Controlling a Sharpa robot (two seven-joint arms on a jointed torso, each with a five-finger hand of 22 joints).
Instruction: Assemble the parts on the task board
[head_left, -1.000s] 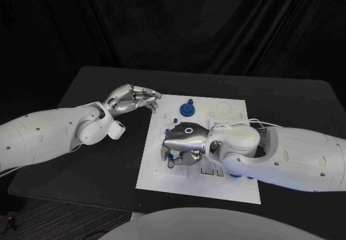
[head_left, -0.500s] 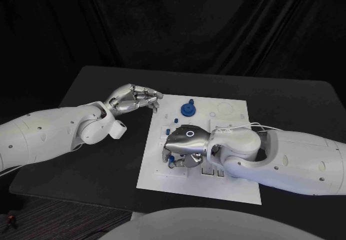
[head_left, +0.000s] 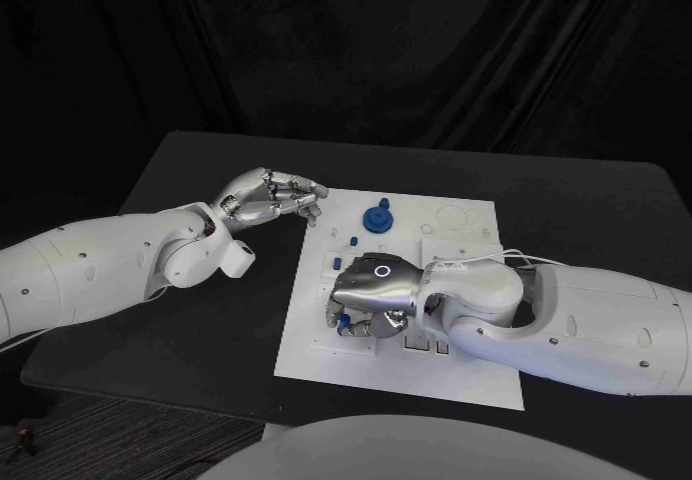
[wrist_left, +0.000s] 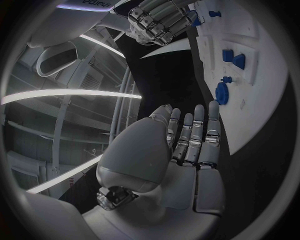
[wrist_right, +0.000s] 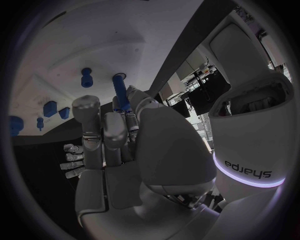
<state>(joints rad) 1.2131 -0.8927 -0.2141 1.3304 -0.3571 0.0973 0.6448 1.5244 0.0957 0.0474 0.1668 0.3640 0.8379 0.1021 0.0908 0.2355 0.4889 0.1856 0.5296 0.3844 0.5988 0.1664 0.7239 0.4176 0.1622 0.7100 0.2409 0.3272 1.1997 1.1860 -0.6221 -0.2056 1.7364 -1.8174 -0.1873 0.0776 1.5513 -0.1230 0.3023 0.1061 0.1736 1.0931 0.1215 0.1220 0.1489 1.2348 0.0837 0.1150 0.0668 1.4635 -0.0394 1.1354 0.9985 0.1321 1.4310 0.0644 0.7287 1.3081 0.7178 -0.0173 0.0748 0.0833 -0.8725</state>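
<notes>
The white task board (head_left: 462, 370) lies in the middle of the black table. My right hand (head_left: 372, 292) hovers over its left middle and pinches a thin blue peg (wrist_right: 119, 92) between thumb and fingers; the peg's tip (head_left: 343, 322) shows under the hand. A round blue knobbed part (head_left: 378, 215) stands at the board's far end, with small blue parts (head_left: 351, 240) nearer. My left hand (head_left: 268, 196) hangs just off the board's far left corner, fingers loosely bent, holding nothing (wrist_left: 187, 145).
More blue parts (wrist_left: 234, 59) stand in the board's slots, and a flat round one (wrist_left: 222, 92) lies near its edge. Pale recesses (head_left: 426, 345) mark the board under my right forearm. Bare black table (head_left: 216, 330) lies left of the board.
My right hand has shifted a little toward the near side of the board with the peg still in it. The left hand has barely moved.
</notes>
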